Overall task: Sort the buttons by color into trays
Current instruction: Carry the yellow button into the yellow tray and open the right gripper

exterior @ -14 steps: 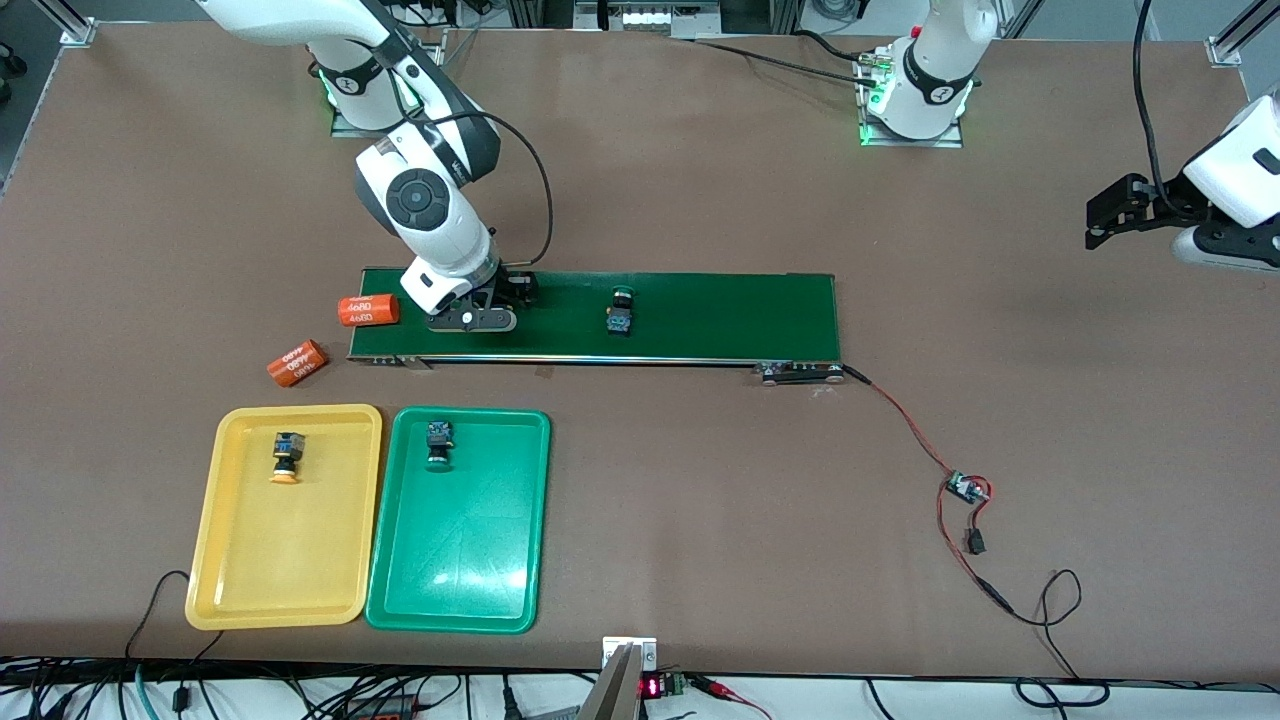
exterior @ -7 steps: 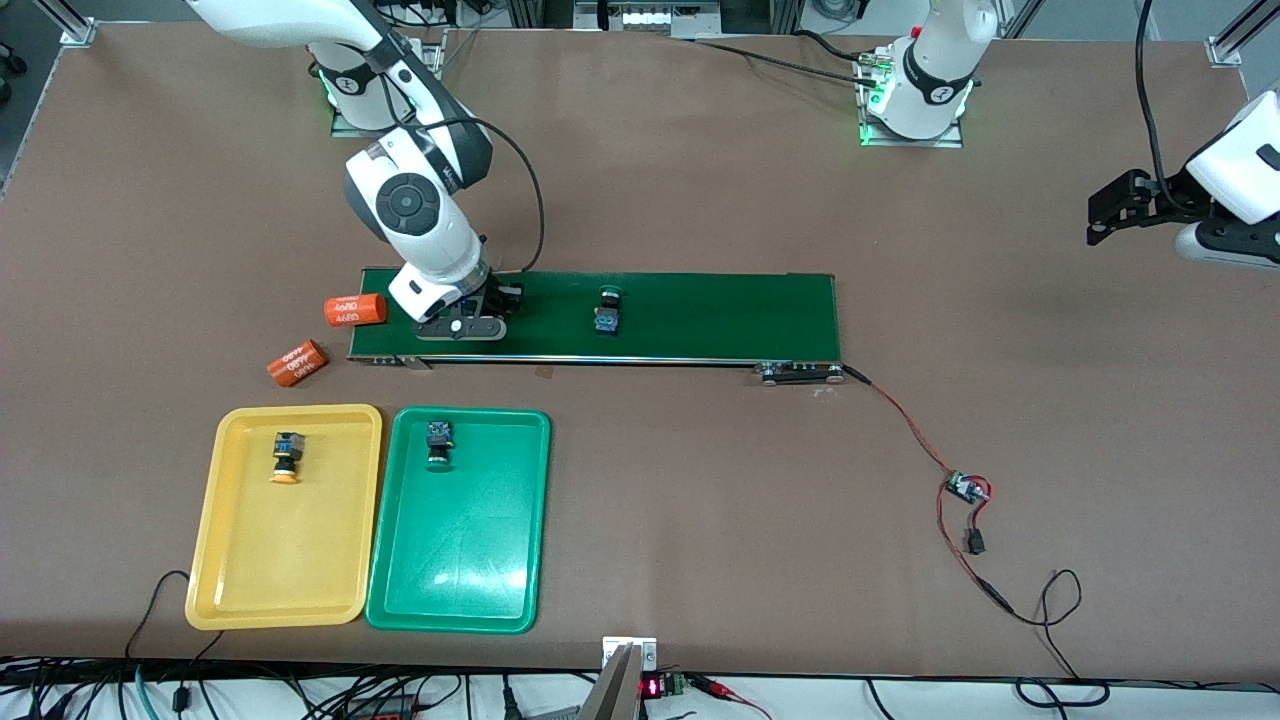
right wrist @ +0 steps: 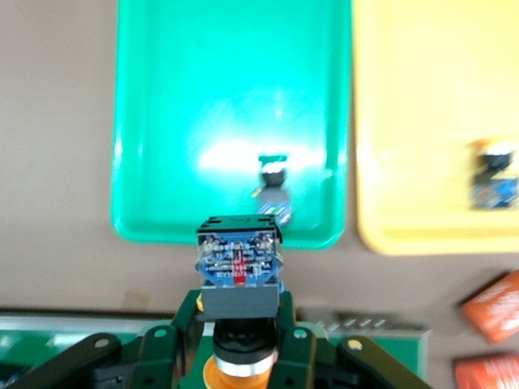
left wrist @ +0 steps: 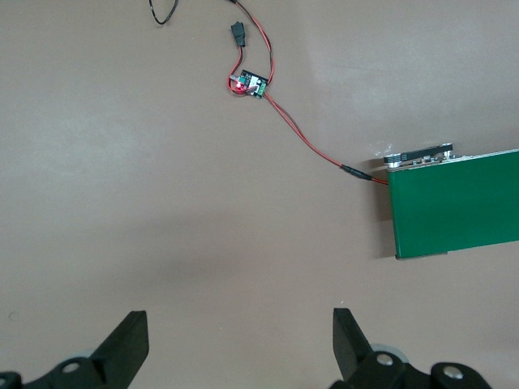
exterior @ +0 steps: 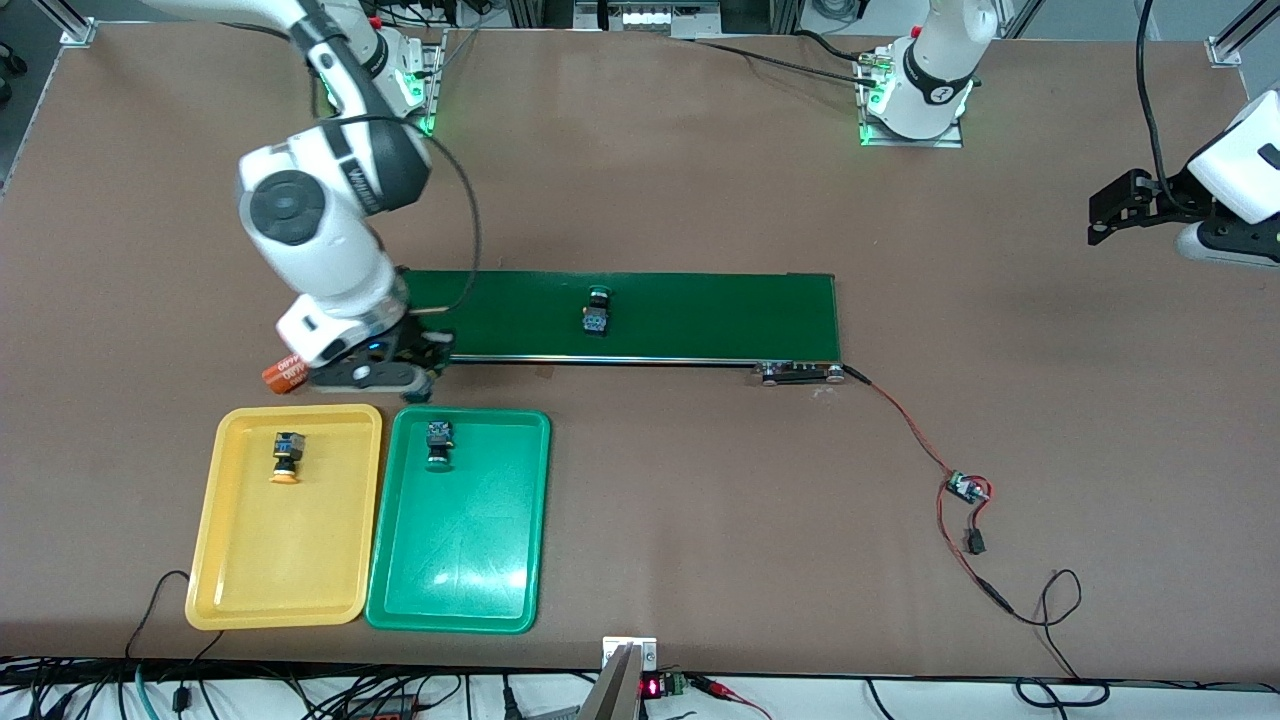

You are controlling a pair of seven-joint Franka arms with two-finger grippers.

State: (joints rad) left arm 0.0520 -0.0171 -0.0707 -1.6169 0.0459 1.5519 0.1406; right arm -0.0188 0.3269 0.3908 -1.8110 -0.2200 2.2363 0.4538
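My right gripper (exterior: 405, 368) (right wrist: 238, 324) is shut on a yellow-orange button (right wrist: 238, 263), over the strip of table between the conveyor belt (exterior: 700, 315) and the green tray (exterior: 460, 560) (right wrist: 162, 162). The held button is hidden in the front view. The green tray holds a dark green button (exterior: 438, 441) (right wrist: 274, 178). Beside it, the yellow tray (exterior: 240, 560) (right wrist: 422, 121) holds a yellow-orange button (exterior: 287, 456) (right wrist: 495, 174). Another dark green button (exterior: 597, 309) lies on the belt. My left gripper (exterior: 1105, 215) (left wrist: 241, 340) waits open over bare table at the left arm's end.
An orange cylinder (exterior: 283, 372) (right wrist: 491, 306) lies by the belt's end, partly hidden under my right hand; a second cylinder (right wrist: 486, 377) shows beside it. A red wire with a small circuit board (exterior: 966, 488) (left wrist: 250, 83) runs from the belt's other end.
My right arm has lifted off the belt and swung toward the trays with the yellow-orange button in its grip. The green button on the belt has drifted toward the right arm's end.
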